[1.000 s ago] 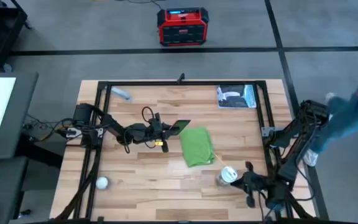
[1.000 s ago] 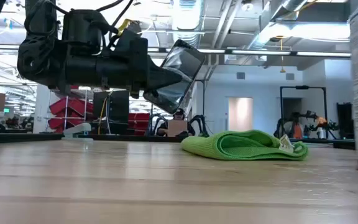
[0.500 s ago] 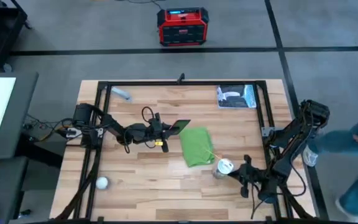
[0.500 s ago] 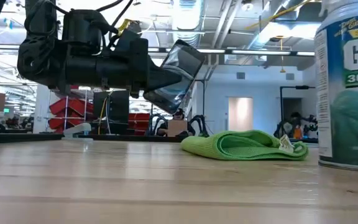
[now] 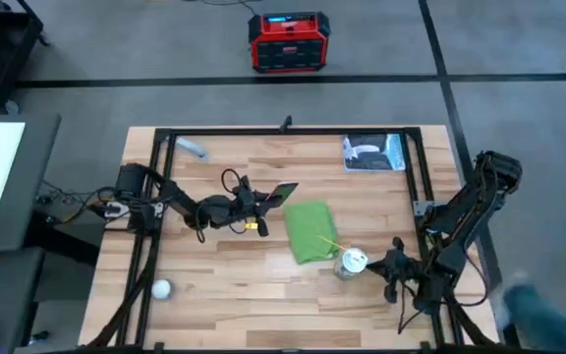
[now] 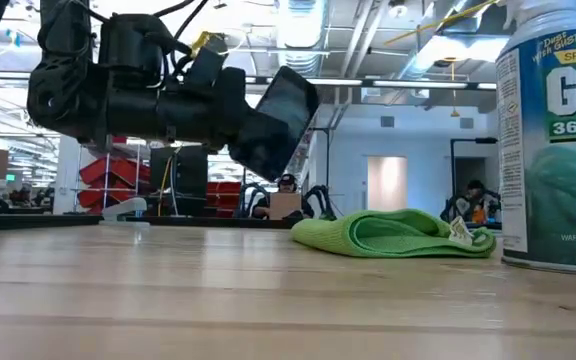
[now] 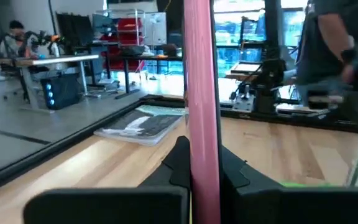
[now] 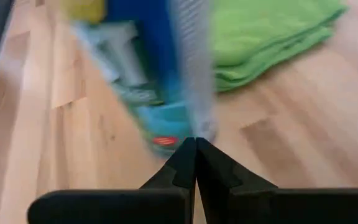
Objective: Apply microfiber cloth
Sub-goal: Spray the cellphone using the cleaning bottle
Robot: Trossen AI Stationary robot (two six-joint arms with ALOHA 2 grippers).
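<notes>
Left gripper [image 5: 268, 197]: held up off the table, left of centre, clamped on a black phone [image 6: 276, 120] that showed edge-on in the left wrist view as a pink-cased strip [image 7: 202, 106].
Right gripper [image 5: 385, 272]: low at the front right, just beside a spray can [image 5: 351, 264]; whether its fingers were parted or closed, I could not tell.
Microfiber cloth [image 5: 311, 232]: bright green, folded, flat on the wooden table [image 5: 224, 265] near centre, between phone and can; nothing touched it.
Step in hand (judgement): cloth not yet picked up. The right arm looked nearer; it should clear the can, which stood just beside the cloth's front corner, and pinch the thick folded edge [image 6: 393, 236], not a single layer.
Risk: a low sweep could knock the can over.
Phone: better kept level and steady, screen presented toward the cloth.
Can label [image 6: 558, 150]: "SPRAY", large "GU", "360°" and "WARNING" readable; some of the rest cut off.
Rear right: blue-and-white flat packet [image 5: 373, 153], print illegible.
Front left: small white ball [image 5: 161, 289], unmarked.
Floor beyond table: red-and-black box [image 5: 289, 41], display unreadable.
</notes>
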